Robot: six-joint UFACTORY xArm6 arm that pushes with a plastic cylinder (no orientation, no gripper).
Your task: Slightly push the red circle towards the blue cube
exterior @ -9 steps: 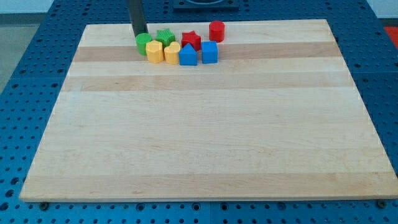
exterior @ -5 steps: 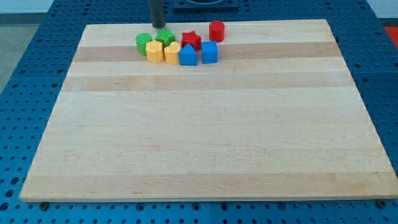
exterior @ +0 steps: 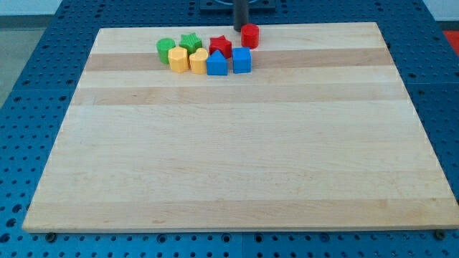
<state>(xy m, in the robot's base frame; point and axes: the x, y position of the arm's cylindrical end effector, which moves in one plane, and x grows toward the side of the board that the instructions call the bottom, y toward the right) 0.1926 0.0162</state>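
The red circle [exterior: 249,36] stands near the top edge of the wooden board [exterior: 237,143], right of the other blocks. The blue cube [exterior: 242,60] sits just below it and slightly to its left, with a small gap between them. My tip [exterior: 241,28] is at the board's top edge, just above and left of the red circle, close to it; contact cannot be told.
A cluster lies left of the blue cube: a red star [exterior: 221,46], a blue triangular block [exterior: 216,64], two yellow blocks [exterior: 199,61] [exterior: 178,59], a green star [exterior: 190,42] and a green cylinder [exterior: 166,49]. Blue pegboard [exterior: 36,107] surrounds the board.
My tip has moved right along the top edge, from beside the green cylinder, past the green star, to just left of the red circle. No block has moved.
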